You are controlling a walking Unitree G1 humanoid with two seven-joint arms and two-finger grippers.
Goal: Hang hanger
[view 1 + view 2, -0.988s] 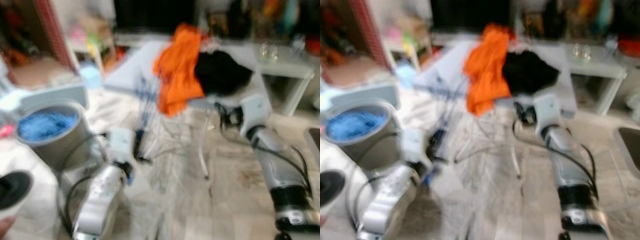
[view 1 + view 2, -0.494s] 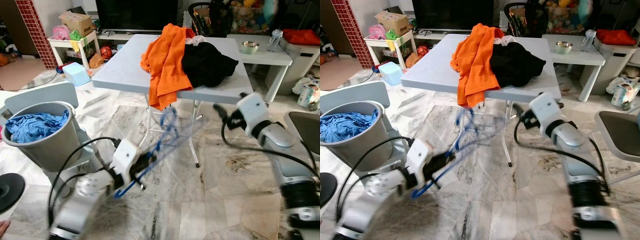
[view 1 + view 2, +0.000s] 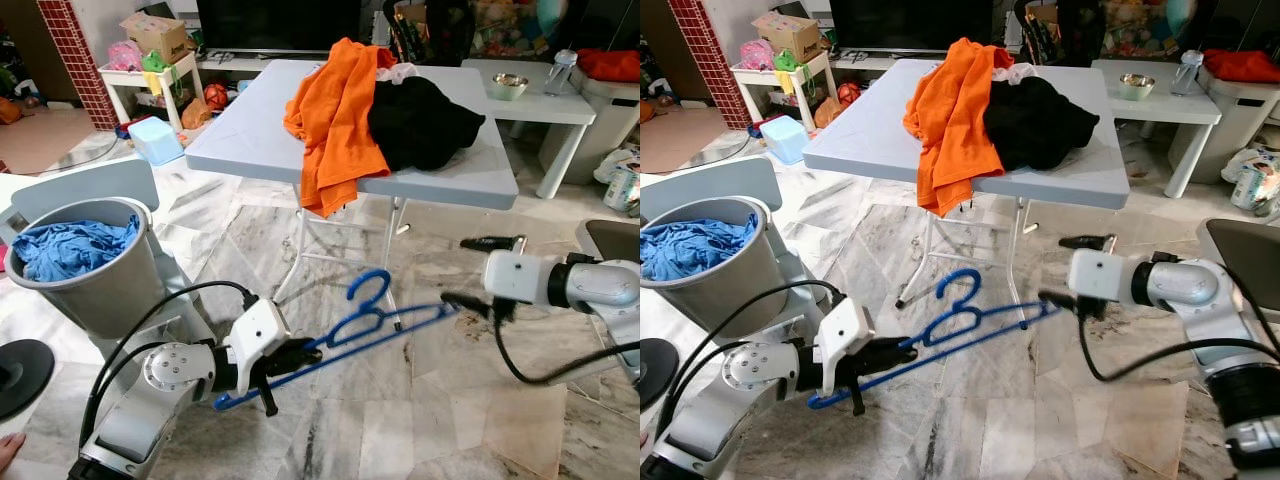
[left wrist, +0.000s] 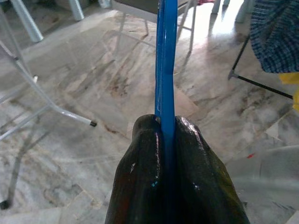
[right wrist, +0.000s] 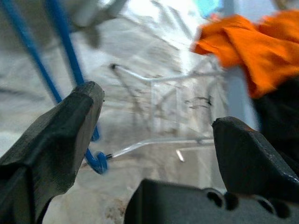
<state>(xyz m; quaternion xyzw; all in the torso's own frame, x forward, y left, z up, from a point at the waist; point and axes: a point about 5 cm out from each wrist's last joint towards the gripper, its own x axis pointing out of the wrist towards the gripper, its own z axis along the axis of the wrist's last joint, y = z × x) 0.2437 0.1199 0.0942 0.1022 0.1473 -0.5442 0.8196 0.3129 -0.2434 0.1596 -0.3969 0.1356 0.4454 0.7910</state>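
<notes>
Blue plastic hanger (image 3: 340,340), held low over the marble floor (image 3: 400,420) in front of the robot, nearly level, its hook (image 3: 372,285) rising from the middle and its long bar running from near left to far right. The left end effector (image 3: 300,355) is clamped on the hanger's near-left portion; in the left wrist view its two black fingers (image 4: 145,186) press together on the blue bar (image 4: 166,70), which runs straight away from them. The right end effector (image 3: 475,270) stands at the hanger's far-right tip, its fingers spread wide and holding nothing: one finger (image 3: 465,300) lies at the tip of the bar, the other (image 3: 490,242) is well apart from it. In the right wrist view the open fingers (image 5: 60,135) frame the blue bar (image 5: 70,70) and the legs of the folding table.

Beyond the hanger stands a grey folding surface (image 3: 260,140) carrying an orange garment (image 3: 335,120), which hangs over the near edge, and a black garment (image 3: 425,120) just beside it on the right. At near left, a grey bin (image 3: 90,290) holds blue cloth (image 3: 70,245). At far right, a white side table (image 3: 540,105) bears a metal bowl (image 3: 508,85).
</notes>
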